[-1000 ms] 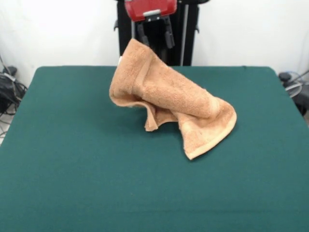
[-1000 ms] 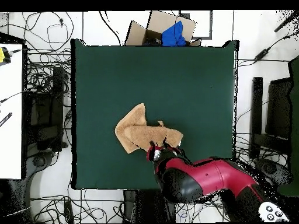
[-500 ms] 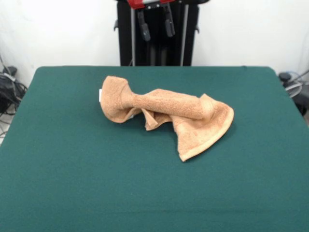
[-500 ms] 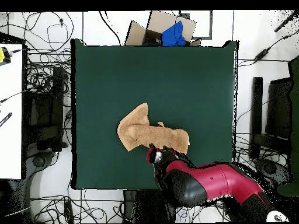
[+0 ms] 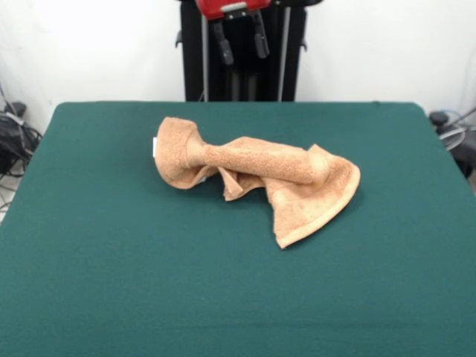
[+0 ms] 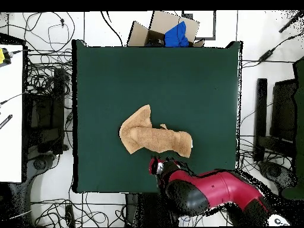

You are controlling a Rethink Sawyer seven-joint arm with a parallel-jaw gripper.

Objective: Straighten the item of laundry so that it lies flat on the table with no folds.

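Note:
The item of laundry (image 5: 253, 167), a light-orange towel, lies crumpled on the green table (image 5: 111, 260), a little behind its middle. It is twisted into a roll, with one end bunched at the left and a flatter flap spread at the right front. A tiny white tag (image 5: 155, 146) shows at the bunched end. My gripper (image 5: 240, 43) hangs open above and behind the towel, clear of it, with nothing between its dark fingers (image 5: 222, 46). From overhead the towel (image 6: 154, 138) lies just above my gripper (image 6: 155, 165) and the red arm.
A cardboard box holding blue cloth (image 6: 169, 32) sits beyond the table's top edge in the overhead view. Cables lie on the floor all around. A white tabletop (image 6: 10, 113) stands at the left and dark equipment (image 6: 279, 119) at the right.
A second ago the towel's left end was held up high at the gripper. It has since dropped onto the table, and the open gripper has drawn up and back.

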